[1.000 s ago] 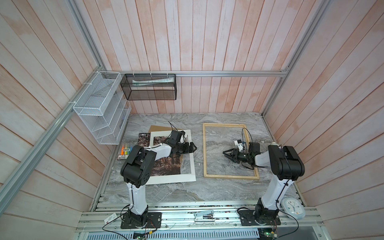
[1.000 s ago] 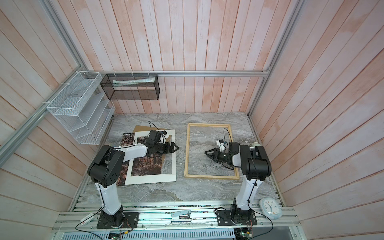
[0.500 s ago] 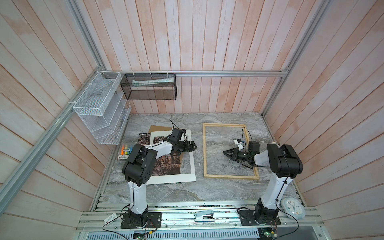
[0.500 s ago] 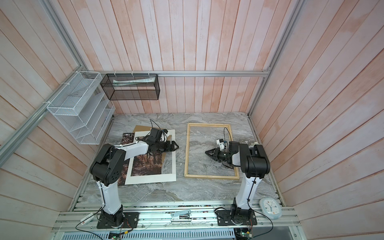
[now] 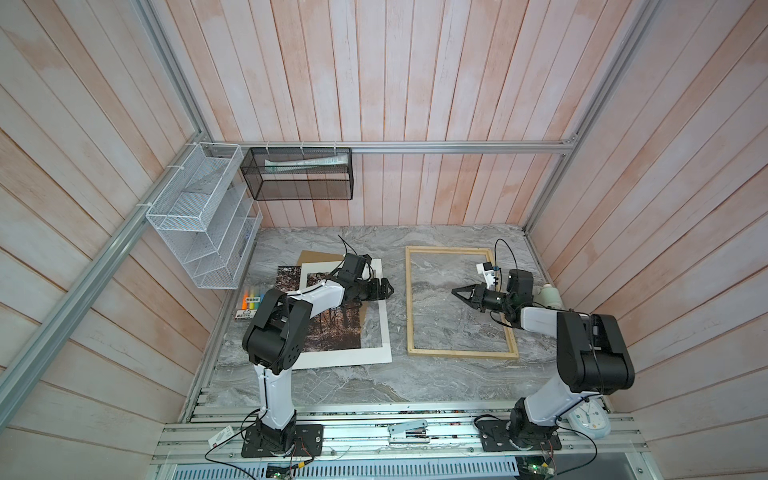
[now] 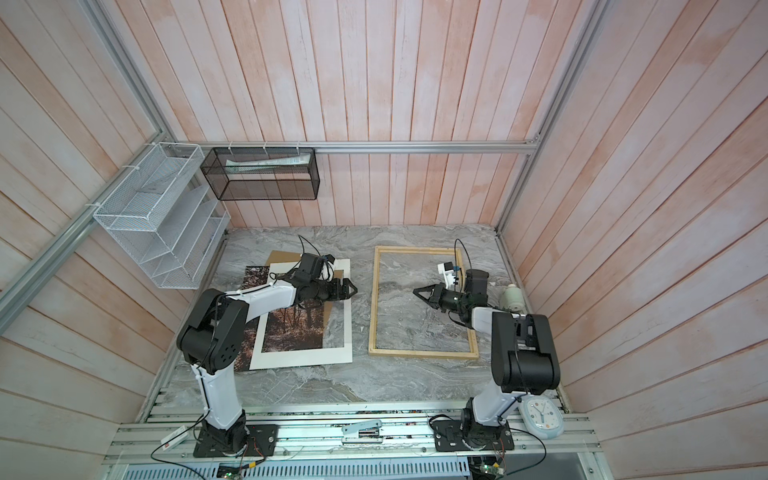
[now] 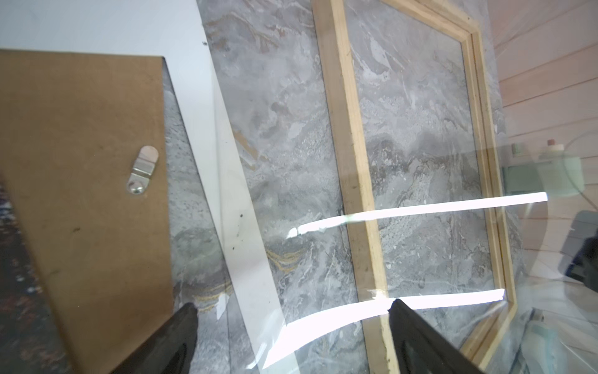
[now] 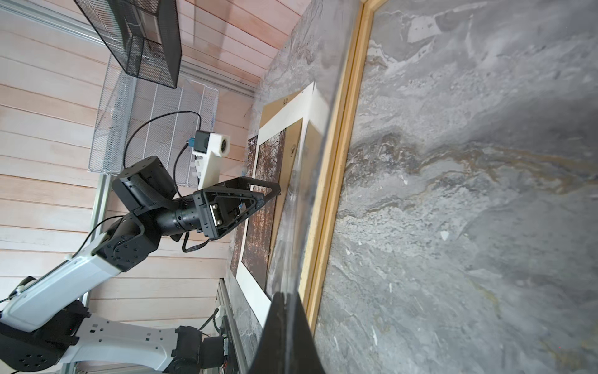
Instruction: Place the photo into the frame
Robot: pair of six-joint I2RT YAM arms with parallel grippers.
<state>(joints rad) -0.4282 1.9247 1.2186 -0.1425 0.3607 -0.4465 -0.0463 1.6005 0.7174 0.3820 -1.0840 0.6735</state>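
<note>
- The tabletop carries everything, with both arms low over it and their fingers pointing at each other.
- The frame lies flat with no photo in it. The right fingers hang over its inside, and its near rail is just ahead of the left fingers.
- There's a clear sheet, glossy and bowed, throwing back two bright light bars across the frame. The top views barely show it.
- The white mat lies flat, and its long strip runs right under the left fingers.
- The photo, an autumn forest, is behind the left fingers and back toward that arm. It's under the mat and well apart from the frame.
- The brown backing board pokes out from under the mat at the far end, and its metal hanger clip shows beside the left fingers.
- The left gripper has its fingers wide apart with nothing clamped. I can't tell whether the sheet's edge passes between them.
- The right gripper has its fingers together. The sheet's edge runs straight out from the tips in its wrist view, so I read it as pinched on that sheet.
- My read is that the step in hand is managing the sheet at the frame, with the photo yet to move.
- To do it well, keep the pinch firm and close to the edge and carry the sheet low.
- Don't let the sheet bow further, and bring the left fingers onto its free edge so it travels flat and square to the frame's rails.
</note>
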